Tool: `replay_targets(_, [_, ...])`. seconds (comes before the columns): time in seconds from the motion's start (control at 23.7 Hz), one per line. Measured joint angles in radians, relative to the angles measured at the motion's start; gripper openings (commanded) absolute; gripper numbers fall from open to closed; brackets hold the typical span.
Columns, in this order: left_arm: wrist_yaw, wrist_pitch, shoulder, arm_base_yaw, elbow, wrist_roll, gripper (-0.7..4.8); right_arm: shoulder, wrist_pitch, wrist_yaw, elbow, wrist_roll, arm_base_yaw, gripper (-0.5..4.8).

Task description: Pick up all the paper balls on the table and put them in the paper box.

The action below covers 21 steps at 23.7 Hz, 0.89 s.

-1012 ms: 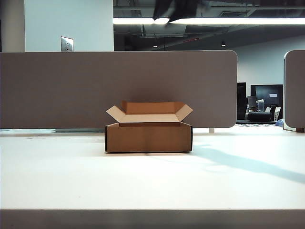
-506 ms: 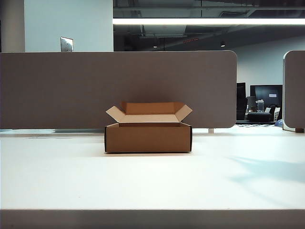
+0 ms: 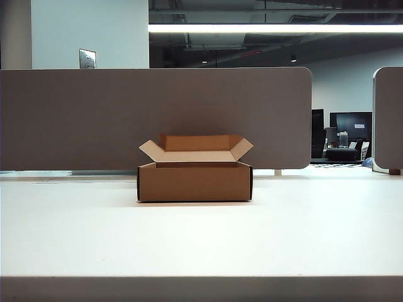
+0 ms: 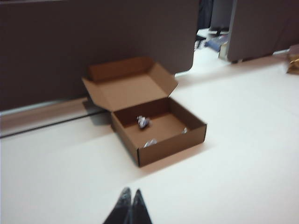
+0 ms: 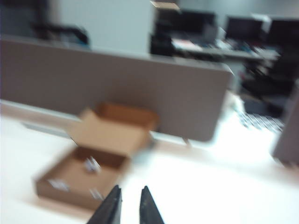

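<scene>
A wide white tabletop (image 3: 201, 239) with a grey front edge fills the lower part of the exterior view. Behind it stands a long grey-brown partition panel (image 3: 94, 113).

Left of the box, the left end effector (image 4: 131, 198) hangs above bare tabletop on the near side, well apart from the box. Its two dark fingers are pressed together and grip nothing.

At the middle of the tabletop, close to the panel, sits the low brown cardboard box (image 3: 194, 182), its flaps folded open. From the front its inside is hidden. The left wrist view looks down into it: paper balls (image 4: 143, 122) lie on the box floor, one clear wad of white paper with dark print near the middle and two smaller pale scraps by the near and right walls. The blurred right wrist view shows three pale wads inside as well.

Right of the box, the right end effector (image 5: 127, 201) hangs above the tabletop, well away from the box. Its fingers stand slightly apart with a narrow gap, and nothing lies between them.
</scene>
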Motion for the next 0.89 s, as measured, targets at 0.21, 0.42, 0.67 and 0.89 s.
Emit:
replay_targets(0.21, [-0.136,0.109,0.008,0.001,-0.145,-0.074,-0.05,-0.135,-0.005,0.052,-0.186,-0.002,0.000,0.11])
replay_targets(0.42, [-0.097,0.396,0.007,0.001,-0.377,-0.081,-0.05,-0.213,0.195,0.014,-0.451,0.000,0.001,0.08])
replay_targets(0.67, [-0.068,0.554,0.007,0.001,-0.557,-0.045,-0.05,-0.211,0.509,-0.044,-0.730,0.000,0.001,0.08])
replay_targets(0.89, [-0.029,0.623,0.007,0.001,-0.615,-0.025,-0.05,-0.212,0.571,-0.055,-0.848,0.000,0.000,-0.02])
